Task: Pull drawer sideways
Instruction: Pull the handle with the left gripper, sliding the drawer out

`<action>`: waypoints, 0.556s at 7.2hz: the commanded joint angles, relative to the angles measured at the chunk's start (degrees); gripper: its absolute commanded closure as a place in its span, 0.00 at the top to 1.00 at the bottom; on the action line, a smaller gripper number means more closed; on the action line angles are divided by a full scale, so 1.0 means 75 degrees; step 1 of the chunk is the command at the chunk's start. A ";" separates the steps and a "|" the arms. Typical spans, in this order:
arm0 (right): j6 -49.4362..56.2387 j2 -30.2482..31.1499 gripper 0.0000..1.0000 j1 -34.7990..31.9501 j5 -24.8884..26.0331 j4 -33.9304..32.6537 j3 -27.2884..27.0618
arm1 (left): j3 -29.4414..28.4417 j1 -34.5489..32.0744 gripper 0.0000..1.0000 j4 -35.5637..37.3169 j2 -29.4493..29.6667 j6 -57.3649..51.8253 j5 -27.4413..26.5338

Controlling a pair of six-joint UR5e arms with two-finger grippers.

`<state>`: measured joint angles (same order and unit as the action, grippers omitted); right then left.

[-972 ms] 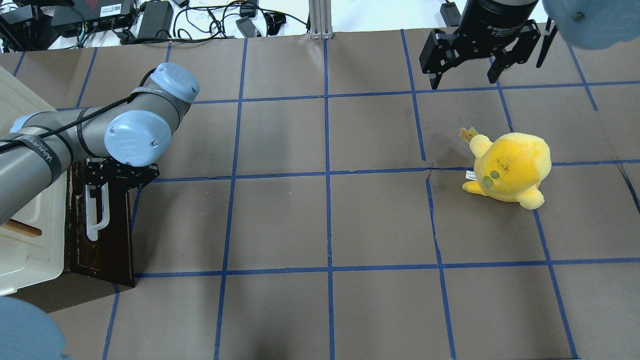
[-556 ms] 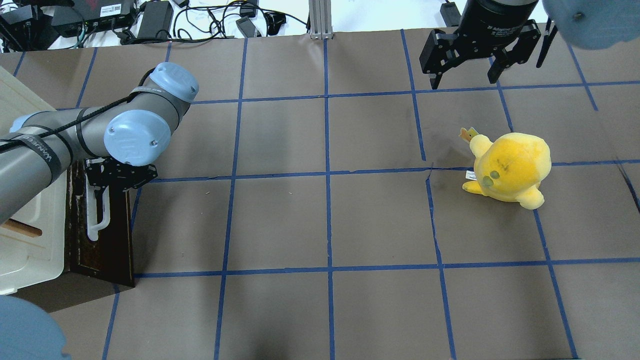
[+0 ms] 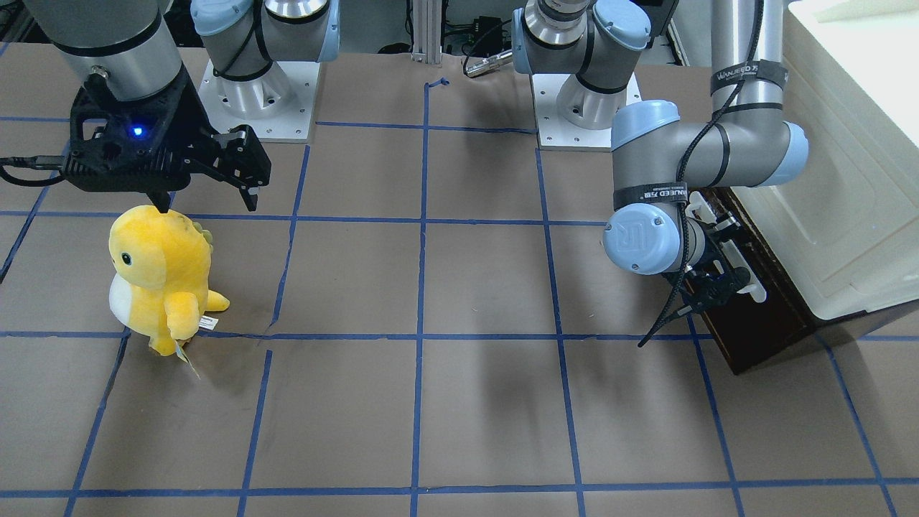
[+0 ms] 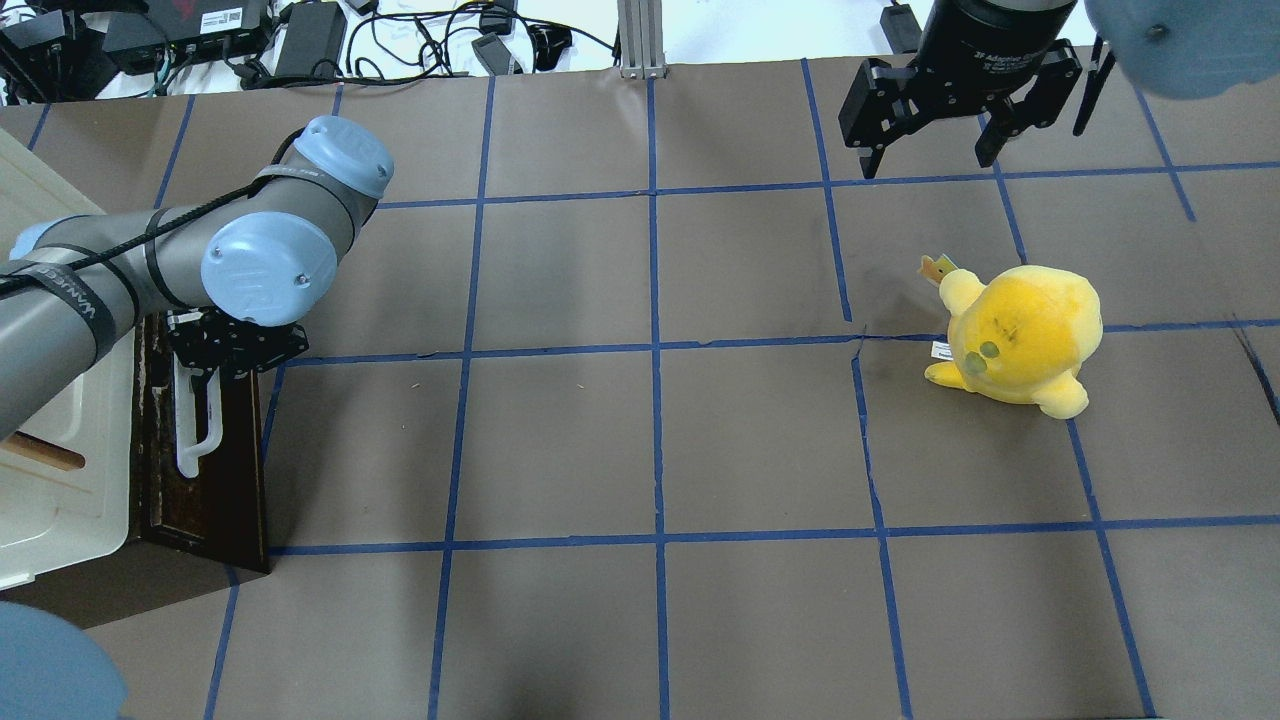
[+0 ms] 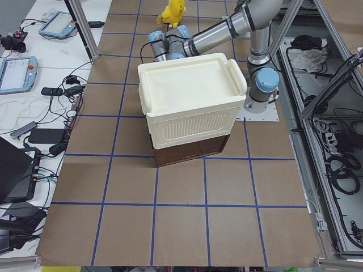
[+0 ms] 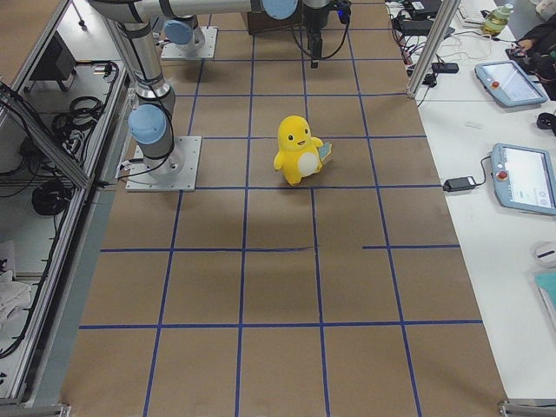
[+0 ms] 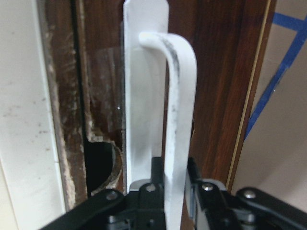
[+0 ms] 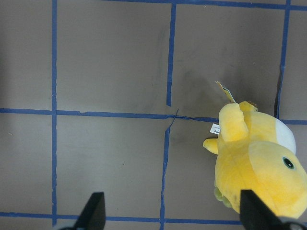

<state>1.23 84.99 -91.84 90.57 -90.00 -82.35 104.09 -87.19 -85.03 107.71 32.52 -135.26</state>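
The dark brown drawer front [image 4: 215, 490] sits under the cream cabinet at the table's left edge, and it also shows in the front view [image 3: 761, 327]. Its long white bar handle [image 4: 188, 440] runs along the front. My left gripper [image 4: 212, 368] is shut on the far end of that handle. In the left wrist view the fingers [image 7: 196, 184] clamp the white bar [image 7: 181, 96]. The drawer's pale inside is hidden. My right gripper [image 4: 930, 150] hangs open and empty at the far right, above the table; it also shows in the front view [image 3: 204, 197].
The cream-white cabinet body [image 4: 50, 480] sits on top of the drawer; it also shows in the front view [image 3: 847, 179]. A yellow plush toy [image 4: 1020, 335] stands on the right side, just below the right gripper. Blue tape lines grid the brown table. Cables lie beyond the far edge.
My left gripper has closed on the handle. The right arm and the plush toy have not moved.
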 commanded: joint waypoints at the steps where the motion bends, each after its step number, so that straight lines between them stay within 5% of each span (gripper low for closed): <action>1: 0.0000 0.0000 1.00 0.0000 0.0006 0.0000 0.0000 | -0.0038 0.0001 0.24 -0.0019 -0.0006 0.0011 0.0000; 4: 0.0000 0.0000 1.00 0.0000 -0.0005 0.0000 0.0000 | -0.0167 -0.0046 0.24 -0.0298 0.0123 0.0267 0.0000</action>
<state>1.27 84.99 -91.84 90.58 -90.00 -82.35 103.20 -87.35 -86.19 108.21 33.14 -135.27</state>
